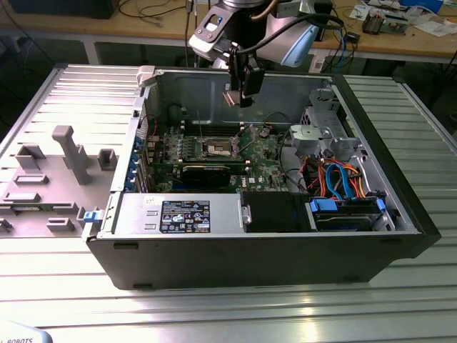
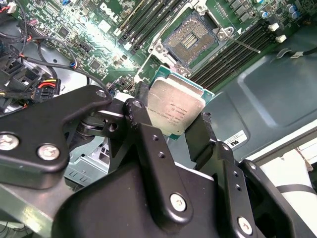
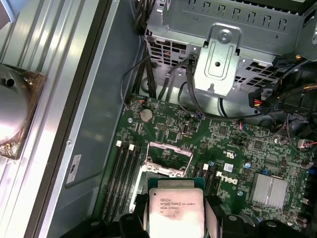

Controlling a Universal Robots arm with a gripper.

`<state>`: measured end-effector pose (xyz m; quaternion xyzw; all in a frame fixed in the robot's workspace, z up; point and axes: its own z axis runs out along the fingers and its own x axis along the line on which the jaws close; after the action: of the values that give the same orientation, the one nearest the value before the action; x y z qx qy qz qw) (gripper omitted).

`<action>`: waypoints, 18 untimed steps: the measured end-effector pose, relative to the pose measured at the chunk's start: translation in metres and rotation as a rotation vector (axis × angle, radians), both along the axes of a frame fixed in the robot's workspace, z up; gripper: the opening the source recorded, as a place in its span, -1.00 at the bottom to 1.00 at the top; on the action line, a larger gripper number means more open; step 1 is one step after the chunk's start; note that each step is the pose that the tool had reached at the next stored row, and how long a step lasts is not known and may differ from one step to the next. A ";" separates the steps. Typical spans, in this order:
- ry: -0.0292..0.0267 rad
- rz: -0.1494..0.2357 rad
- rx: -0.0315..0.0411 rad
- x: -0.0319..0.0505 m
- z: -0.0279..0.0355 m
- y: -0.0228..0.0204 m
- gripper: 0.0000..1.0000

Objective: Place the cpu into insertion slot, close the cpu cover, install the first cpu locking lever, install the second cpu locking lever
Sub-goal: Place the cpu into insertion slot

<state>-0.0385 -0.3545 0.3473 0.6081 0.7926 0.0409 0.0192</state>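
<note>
Two black metal fingers (image 2: 153, 148) of the gripper (image 2: 174, 113) are clamped on opposite edges of the cpu (image 2: 176, 109), a small flat square chip with a silvery-grey metal top and a green border, so the jaws are closed on the chip. In the first wrist view the cpu (image 3: 171, 210) hangs in the gripper (image 3: 177, 218) above the board, touching nothing else, just beside the insertion slot (image 3: 163, 171). In the second wrist view that small square socket (image 2: 190, 42) with a dark centre and silver rim lies uncovered, its contact field showing. The cpu cover (image 3: 171, 148), a thin square silver metal frame, looks tipped up at the slot's far edge. Around the slot spreads the green circuit board (image 3: 233, 148), with long black memory slots (image 3: 124, 173) beside it and a ribbed silver heatsink (image 3: 270, 191) further off. Beyond them stands a perforated grey metal drive cage (image 3: 218, 59). In the exterior view the gripper (image 1: 244, 100) hovers over the open black computer case (image 1: 250, 257), which lies on a slatted metal table (image 1: 214, 307). Orange and blue cables (image 1: 343, 179) coil toward the exterior view's right, a grey plastic fixture (image 1: 68, 153) sits at its left, and a wooden bench (image 1: 400, 39) runs behind.
</note>
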 end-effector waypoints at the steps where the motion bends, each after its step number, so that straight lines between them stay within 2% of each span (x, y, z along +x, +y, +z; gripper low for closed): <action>1: -0.0001 -0.006 0.0001 0.0000 -0.0001 0.0000 0.08; 5: 0.0000 -0.057 0.0000 0.0000 -0.0006 0.0000 0.08; 7: 0.0001 -0.071 -0.0001 0.0000 -0.0006 0.0000 0.08; 18: 0.0001 -0.075 0.0000 0.0000 -0.0028 0.0000 0.08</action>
<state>-0.0385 -0.3545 0.3445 0.6375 0.7691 0.0401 0.0207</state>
